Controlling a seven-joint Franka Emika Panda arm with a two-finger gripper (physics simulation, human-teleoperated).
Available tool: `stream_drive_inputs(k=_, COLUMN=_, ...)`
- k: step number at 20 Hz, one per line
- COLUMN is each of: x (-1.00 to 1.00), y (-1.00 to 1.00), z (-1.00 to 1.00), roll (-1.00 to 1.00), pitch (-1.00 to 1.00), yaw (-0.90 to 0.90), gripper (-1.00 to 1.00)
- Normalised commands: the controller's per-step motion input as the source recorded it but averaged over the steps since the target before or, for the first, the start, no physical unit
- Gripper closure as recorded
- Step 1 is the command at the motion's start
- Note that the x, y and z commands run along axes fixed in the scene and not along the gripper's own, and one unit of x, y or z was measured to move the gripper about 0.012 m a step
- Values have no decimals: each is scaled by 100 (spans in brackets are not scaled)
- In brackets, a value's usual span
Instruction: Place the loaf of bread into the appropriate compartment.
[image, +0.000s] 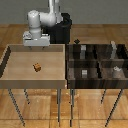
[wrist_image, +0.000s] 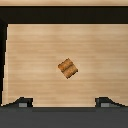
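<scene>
The loaf of bread (image: 37, 67) is a tiny orange-brown block lying near the middle of the light wooden tray (image: 10, 75) at the exterior view's left. In the wrist view the loaf (wrist_image: 67, 68) lies tilted on the tray floor (wrist_image: 30, 45). My gripper (image: 36, 45) hangs above the tray's far edge, well above the loaf and apart from it. In the wrist view the gripper (wrist_image: 63, 103) is open and empty, and only the tips of its two fingers (wrist_image: 22, 102) show.
A dark bin (image: 96, 61) with four compartments stands at the exterior view's right, touching the tray. Small grey-white objects (image: 85, 73) (image: 116, 70) sit in its compartments. A small dark object (image: 76, 41) lies behind it. The robot's base (image: 62, 27) stands behind both.
</scene>
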Motion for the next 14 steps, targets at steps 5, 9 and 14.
stream_drive_inputs(k=5, x=40, y=-40, z=0, roll=0, pitch=0, yaw=0, gripper=-100)
stream_drive_inputs(k=9, x=25, y=25, z=0, roll=0, pitch=0, yaw=0, gripper=-100)
stream_drive_inputs(k=14, x=0, y=0, z=-60, roll=0, pitch=0, yaw=0, gripper=-100)
